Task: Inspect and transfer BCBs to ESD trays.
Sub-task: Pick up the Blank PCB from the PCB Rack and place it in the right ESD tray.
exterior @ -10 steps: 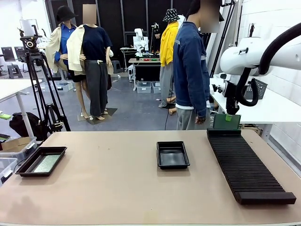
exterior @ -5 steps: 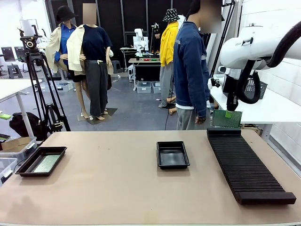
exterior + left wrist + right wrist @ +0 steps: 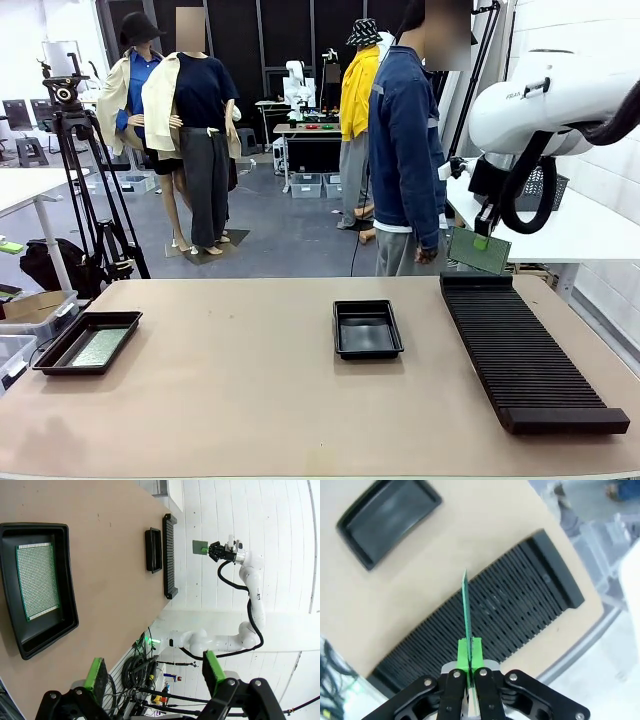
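Right fingers [image 3: 470, 652] pinch a PCB [image 3: 470, 252] over the slotted rack [image 3: 520, 350] (bench's far right). One board [image 3: 100, 346] sits in the left-edge ESD tray [image 3: 60, 355]; the centre tray [image 3: 340, 330] waits empty; left fingers [image 3: 95, 674] spread wide.

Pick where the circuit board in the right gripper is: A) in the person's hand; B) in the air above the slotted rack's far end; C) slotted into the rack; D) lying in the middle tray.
B: the right gripper holds the green circuit board by its edge, clear above the black slotted rack.
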